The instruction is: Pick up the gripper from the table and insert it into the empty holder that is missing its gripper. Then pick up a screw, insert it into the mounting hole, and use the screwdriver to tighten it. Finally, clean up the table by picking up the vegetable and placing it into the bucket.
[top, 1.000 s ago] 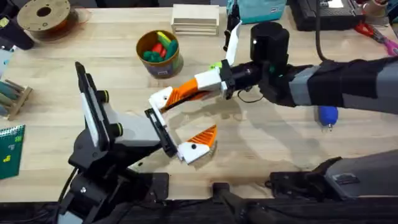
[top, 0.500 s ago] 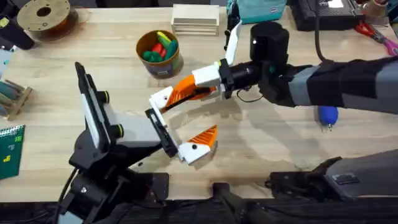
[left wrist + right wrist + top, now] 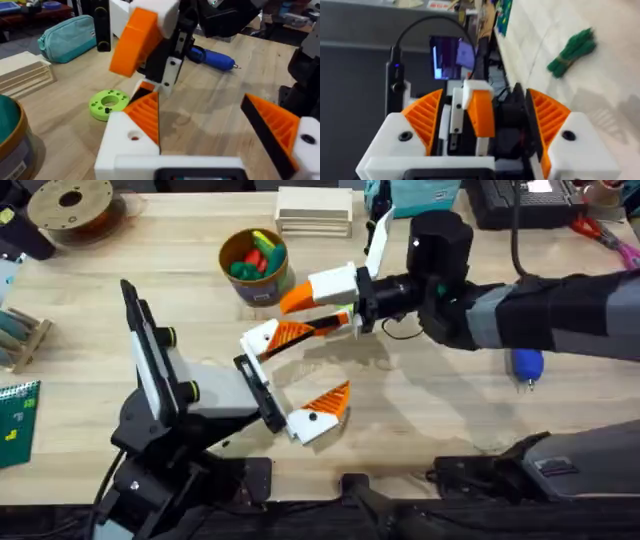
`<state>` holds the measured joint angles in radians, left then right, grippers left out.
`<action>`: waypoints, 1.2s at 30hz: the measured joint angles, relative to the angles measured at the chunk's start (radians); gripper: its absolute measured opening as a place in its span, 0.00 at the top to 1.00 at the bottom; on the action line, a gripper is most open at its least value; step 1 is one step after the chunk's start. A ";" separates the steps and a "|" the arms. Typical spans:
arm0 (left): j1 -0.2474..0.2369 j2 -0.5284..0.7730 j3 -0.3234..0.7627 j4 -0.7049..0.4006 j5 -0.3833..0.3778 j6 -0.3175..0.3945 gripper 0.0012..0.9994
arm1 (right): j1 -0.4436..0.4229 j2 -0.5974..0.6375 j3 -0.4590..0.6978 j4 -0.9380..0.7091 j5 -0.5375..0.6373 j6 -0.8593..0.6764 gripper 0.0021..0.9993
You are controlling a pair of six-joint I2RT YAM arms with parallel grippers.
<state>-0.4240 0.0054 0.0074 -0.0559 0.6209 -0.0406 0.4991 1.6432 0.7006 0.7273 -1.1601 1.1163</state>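
Inside the bucket [image 3: 255, 265] at the bench's [image 3: 450, 420] back left: red, yellow and green toy pieces. Just right of it, left hand [image 3: 325, 362] spread wide open, orange pads [image 3: 292, 333] on both fingers; right hand [image 3: 295, 315] open astride the upper one. Farther right, screwdriver [image 3: 528, 365] lying flat. Caught by the right wrist camera: the vegetable [image 3: 572, 50] on bare bench

My right arm covers part of the blue screwdriver [image 3: 527, 366]; the bucket [image 3: 9, 131] is cut off at the wrist view's edge.
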 joint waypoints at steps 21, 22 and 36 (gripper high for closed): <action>0.000 0.000 0.000 0.000 0.004 0.003 0.01 | -0.137 0.000 0.602 -1.234 0.703 -0.887 0.11; 0.000 0.000 0.000 0.000 0.004 0.003 0.01 | -0.131 0.000 0.608 -1.253 0.732 -0.909 0.11; 0.000 0.000 0.000 0.000 0.004 0.003 0.01 | 0.058 0.198 0.777 -1.472 1.070 -1.187 0.14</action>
<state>-0.4240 0.0054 0.0074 -0.0559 0.6250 -0.0373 0.5572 1.8411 1.4773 -0.7449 -0.0897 -0.0709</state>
